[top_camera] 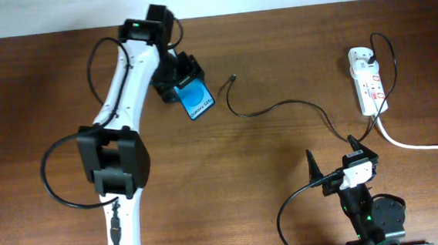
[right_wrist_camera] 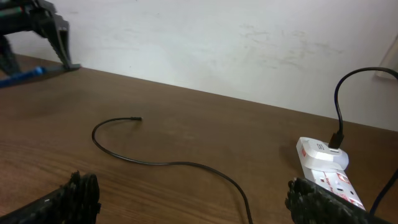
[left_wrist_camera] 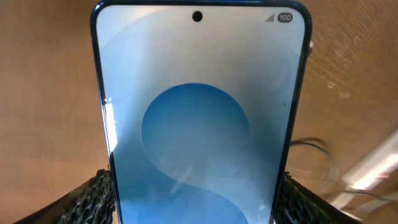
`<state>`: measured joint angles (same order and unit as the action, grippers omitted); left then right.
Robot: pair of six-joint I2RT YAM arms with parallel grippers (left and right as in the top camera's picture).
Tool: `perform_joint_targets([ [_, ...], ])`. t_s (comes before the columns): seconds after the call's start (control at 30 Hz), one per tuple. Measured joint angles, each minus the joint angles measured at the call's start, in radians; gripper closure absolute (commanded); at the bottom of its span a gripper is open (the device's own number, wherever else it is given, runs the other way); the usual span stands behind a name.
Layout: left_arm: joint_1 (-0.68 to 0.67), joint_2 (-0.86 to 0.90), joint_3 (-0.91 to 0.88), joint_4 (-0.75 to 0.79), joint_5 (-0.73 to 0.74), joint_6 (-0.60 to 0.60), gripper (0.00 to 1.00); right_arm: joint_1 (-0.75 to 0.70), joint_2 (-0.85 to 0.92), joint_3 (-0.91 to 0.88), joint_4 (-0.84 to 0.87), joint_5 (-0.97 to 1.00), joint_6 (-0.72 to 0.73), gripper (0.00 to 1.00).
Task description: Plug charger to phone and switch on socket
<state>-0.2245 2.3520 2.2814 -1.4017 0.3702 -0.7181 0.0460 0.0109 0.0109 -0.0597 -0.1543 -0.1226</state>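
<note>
The left claw (left_wrist_camera: 196, 202) is pinching the phone (left_wrist_camera: 196, 93) by its edges, so it might slip. The right claw (right_wrist_camera: 193, 199) is sitting wide open, empty.

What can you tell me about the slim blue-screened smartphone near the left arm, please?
The slim black-edged smartphone has a glossy lit screen: pale blue wallpaper, a darker blue oval, a punch-hole camera top centre and a battery icon reading 100. The left gripper holds it, textured black fingers pressing both long edges near its lower end. Overhead it appears tilted over the far part of the brown wooden table. Its bottom edge is hidden.
</note>
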Motion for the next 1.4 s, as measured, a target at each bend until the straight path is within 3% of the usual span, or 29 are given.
perform_joint_targets([
  [0.17, 0.091, 0.0, 0.0, -0.128, 0.26, -0.134, 1.0, 0.0, 0.0, 0.0, 0.0, 0.0, 0.0, 0.02],
  [0.37, 0.106, 0.0, 0.0, -0.28, 0.5, -0.151, 1.0, 0.0, 0.0, 0.0, 0.0, 0.0, 0.131, 0.02],
  [0.53, 0.109, 0.0, 0.0, -0.282, 0.655, -0.154, 1.0, 0.0, 0.0, 0.0, 0.003, 0.0, 0.254, 0.01],
  [0.67, 0.109, 0.0, 0.0, -0.282, 0.698, -0.155, 1.0, 0.0, 0.001, 0.023, -0.04, 0.001, 0.359, 0.02],
  [0.8, 0.109, 0.0, 0.001, -0.282, 0.733, -0.161, 1.0, 0.0, 0.091, 0.236, -0.241, 0.031, 0.384, 0.01],
  [1.13, 0.109, 0.0, 0.002, -0.282, 0.745, -0.265, 1.0, 0.0, 0.735, 0.889, -0.679, 0.037, 0.388, 0.01],
  [1.4, 0.109, 0.0, 0.002, -0.282, 0.771, -0.315, 1.0, 0.0, 0.78, 0.922, -0.677, -0.032, 0.388, 0.01],
])
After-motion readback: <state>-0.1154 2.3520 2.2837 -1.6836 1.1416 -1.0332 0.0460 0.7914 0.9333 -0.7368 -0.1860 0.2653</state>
